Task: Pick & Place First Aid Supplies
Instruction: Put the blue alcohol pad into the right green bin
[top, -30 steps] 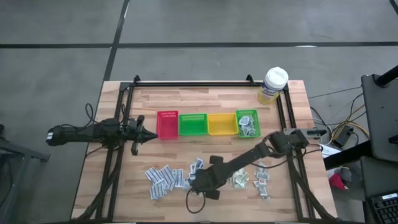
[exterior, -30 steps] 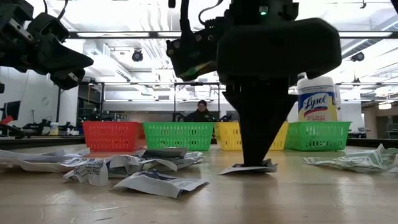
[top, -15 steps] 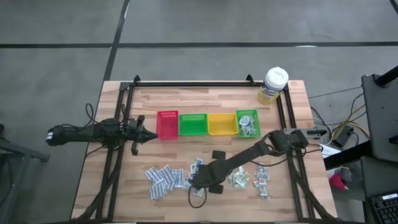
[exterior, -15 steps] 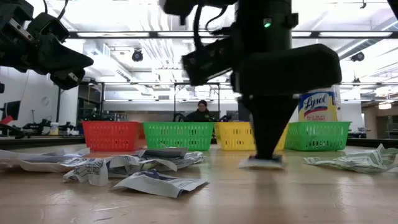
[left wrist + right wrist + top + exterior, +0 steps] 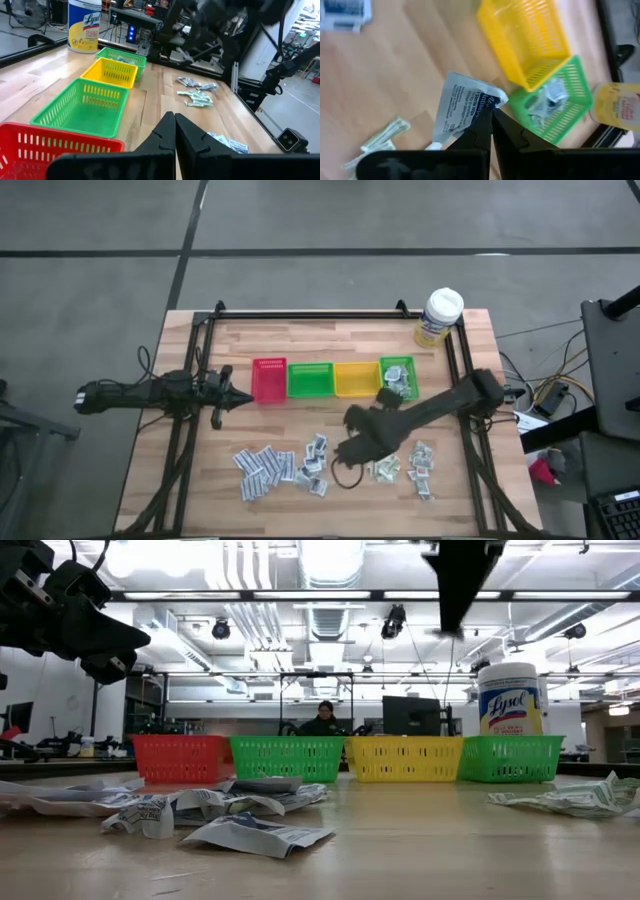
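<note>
**Op:** Layout, biggest item first?

**Log:** Your wooden table (image 5: 330, 345) carries four bins in a row: red bin (image 5: 269, 379), green bin (image 5: 310, 379), yellow bin (image 5: 356, 378), and a second, smaller green bin (image 5: 397, 376) that holds a few sachets. The yellow wipes tub (image 5: 438, 317) stands at the far right corner, beyond the bins.

**Op:** Arms?

**Log:** Your left arm waits off the left side of the table, left gripper (image 5: 174, 131) with its fingers pressed together, nothing between them. It sits just beside the red bin. Your right arm reaches in from the right, and the right gripper (image 5: 491, 120) is up off the table near the yellow bin — fingers pinched closed on a white-blue sachet (image 5: 462, 106), gripped at one corner, the rest hanging free.

**Op:** The remaining supplies?

**Log:** Loose first aid supplies (image 5: 265, 468) lie on the near half of the table, a white-blue cluster to the left, a smaller pale green and white group (image 5: 418, 463) to the right — well apart from the bins.
</note>
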Robot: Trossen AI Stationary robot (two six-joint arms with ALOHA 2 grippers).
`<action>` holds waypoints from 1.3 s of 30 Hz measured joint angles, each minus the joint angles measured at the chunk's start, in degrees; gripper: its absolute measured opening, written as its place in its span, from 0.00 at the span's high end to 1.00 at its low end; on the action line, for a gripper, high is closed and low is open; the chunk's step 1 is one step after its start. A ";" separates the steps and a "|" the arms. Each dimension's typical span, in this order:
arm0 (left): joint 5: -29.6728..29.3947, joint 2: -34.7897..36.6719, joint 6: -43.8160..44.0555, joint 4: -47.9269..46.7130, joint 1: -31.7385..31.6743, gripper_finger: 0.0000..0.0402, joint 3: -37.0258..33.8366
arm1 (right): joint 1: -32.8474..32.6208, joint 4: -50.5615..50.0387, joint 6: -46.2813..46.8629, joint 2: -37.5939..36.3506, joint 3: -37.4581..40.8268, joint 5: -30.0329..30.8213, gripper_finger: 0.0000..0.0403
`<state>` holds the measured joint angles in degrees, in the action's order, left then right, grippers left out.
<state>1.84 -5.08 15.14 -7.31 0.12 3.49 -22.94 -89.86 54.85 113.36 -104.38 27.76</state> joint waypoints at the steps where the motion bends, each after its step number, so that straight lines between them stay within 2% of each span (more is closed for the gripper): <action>1: 0.00 0.00 0.00 0.00 0.00 1.00 0.00 | 0.00 0.02 1.96 -1.20 0.48 1.43 0.98; 6: 0.00 0.00 0.00 0.00 0.01 1.00 0.00 | 0.23 -0.14 11.86 -8.84 4.76 5.87 0.98; 20: -0.02 -0.05 0.02 0.00 0.00 1.00 0.00 | 4.19 -0.18 42.53 -26.78 26.64 6.53 0.98; 24: 0.00 -0.13 0.02 0.02 0.00 1.00 -0.02 | 6.76 0.19 48.16 -30.50 31.41 6.30 0.98; 30: -0.02 -0.20 -0.07 0.02 0.00 1.00 -0.02 | 12.70 1.03 47.42 -32.50 35.23 0.55 0.98; 39: -0.02 -0.22 -0.13 0.02 0.00 1.00 -0.02 | 22.36 11.72 33.65 -32.26 38.81 -1.54 0.98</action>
<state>1.83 -5.30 15.00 -7.29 0.13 3.46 -0.58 -78.14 88.50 81.10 -65.57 26.22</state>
